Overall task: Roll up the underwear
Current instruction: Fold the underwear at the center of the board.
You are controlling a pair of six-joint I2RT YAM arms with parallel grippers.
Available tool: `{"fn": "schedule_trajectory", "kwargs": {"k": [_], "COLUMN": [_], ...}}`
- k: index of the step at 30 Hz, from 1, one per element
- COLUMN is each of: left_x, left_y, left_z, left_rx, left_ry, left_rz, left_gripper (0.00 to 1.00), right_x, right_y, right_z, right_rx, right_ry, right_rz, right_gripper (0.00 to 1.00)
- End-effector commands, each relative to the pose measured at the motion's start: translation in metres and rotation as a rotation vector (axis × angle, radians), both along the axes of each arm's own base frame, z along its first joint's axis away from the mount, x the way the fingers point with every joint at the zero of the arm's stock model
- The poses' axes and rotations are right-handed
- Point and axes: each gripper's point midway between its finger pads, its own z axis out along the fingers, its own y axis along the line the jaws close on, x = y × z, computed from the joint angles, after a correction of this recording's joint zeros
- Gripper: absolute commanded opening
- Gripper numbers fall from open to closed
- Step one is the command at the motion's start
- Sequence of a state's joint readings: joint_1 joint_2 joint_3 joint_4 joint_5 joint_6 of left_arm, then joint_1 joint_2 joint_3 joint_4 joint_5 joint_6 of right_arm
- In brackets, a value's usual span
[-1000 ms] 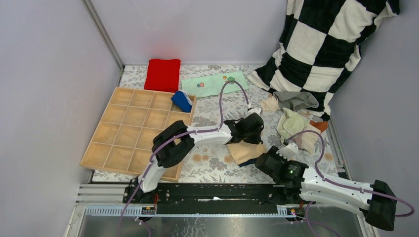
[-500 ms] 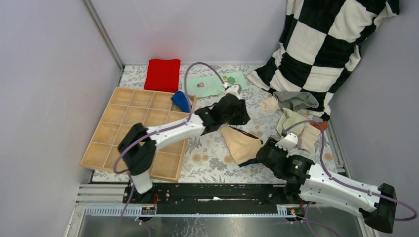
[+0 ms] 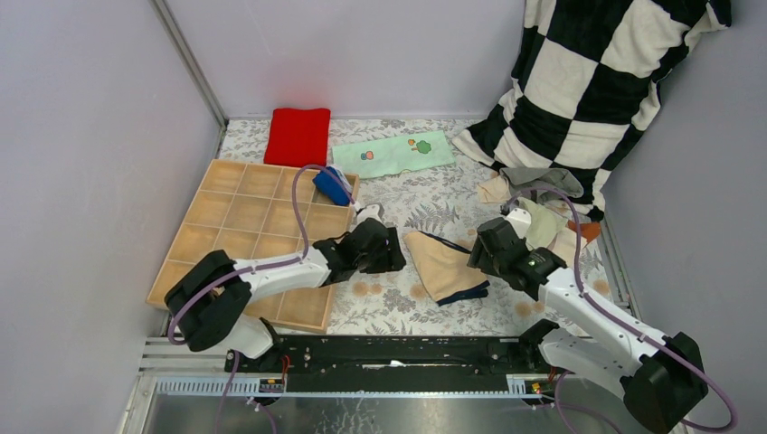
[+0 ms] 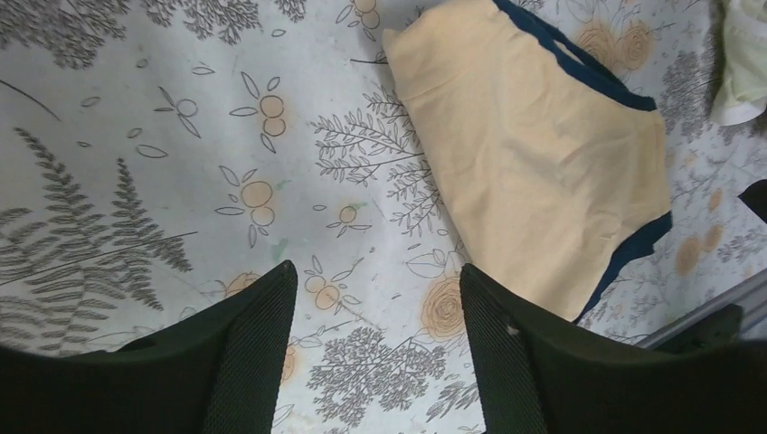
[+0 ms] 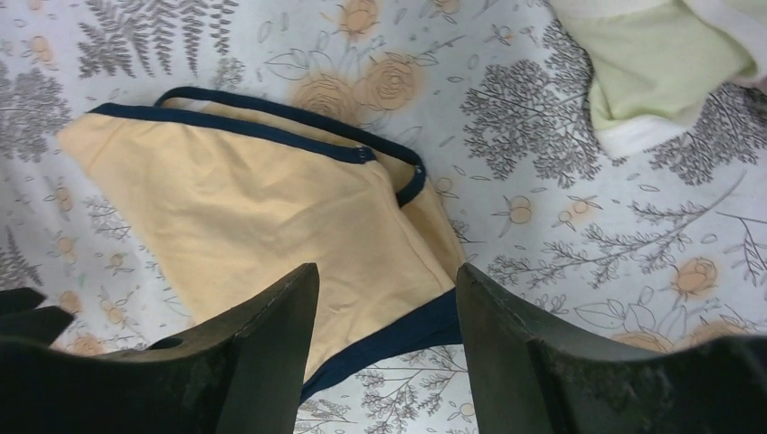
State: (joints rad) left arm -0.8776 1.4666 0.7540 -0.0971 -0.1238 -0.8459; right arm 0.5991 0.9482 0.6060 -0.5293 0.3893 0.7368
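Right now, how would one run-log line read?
tan briefs: flat, unrolled | left end effector: open, beside it | right end effector: open, above it

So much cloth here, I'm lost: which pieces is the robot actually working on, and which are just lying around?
Job: tan briefs; blue-and-white briefs, in the wooden tray; heap of briefs.
Lying about: red cloth; mint printed cloth; checkered blanket.

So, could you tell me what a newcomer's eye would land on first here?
The black-and-white checkered blanket slumped in the far right corner. Then the tan briefs with navy trim, lying on the floral tablecloth between the open left gripper and right gripper, and the wooden grid tray at left.
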Motion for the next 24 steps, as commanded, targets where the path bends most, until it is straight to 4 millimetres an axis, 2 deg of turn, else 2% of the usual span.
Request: {"fn": "schedule_trajectory", "kwargs": {"k": [1,4,7,13,18,24], "left_x": [0.013,0.018,0.024,0.037,0.045,0.056], "left_y": [-0.031,-0.046,-0.053,-0.054,-0.052,-0.052], "left_z": [0.019,0.022,0.02,-0.005,-0.024,-0.033], "left_rx": [-0.222,-0.29,-0.316,-0.251,-0.216,-0.198], "left_ry": [-0.032,-0.041,-0.049,-0.01,0.015,0.015], "left_rz": [0.038,0.027,0.037,0.078,0.093,0.1], "left_gripper": [0.72,0.73,0.74,0.7,0.61,0.4], "right_x": [0.006,0.001,-0.006,-0.009,-0.008,-0.009], "right_y": [0.018,0.014,0.01,0.008,0.007,0.008], "right_z": [0.02,0.016,0.011,0.009,0.011,0.008], "right_rx": [0.071,0.076,0.084,0.092,0.088,0.085], "right_ry": [-0.045,-0.047,-0.043,-0.047,-0.054,-0.044], "right_rz": [0.089,0.082,0.068,0.058,0.061,0.073], "right_gripper": [0.64,0.65,0.65,0.65,0.65,0.65]}}
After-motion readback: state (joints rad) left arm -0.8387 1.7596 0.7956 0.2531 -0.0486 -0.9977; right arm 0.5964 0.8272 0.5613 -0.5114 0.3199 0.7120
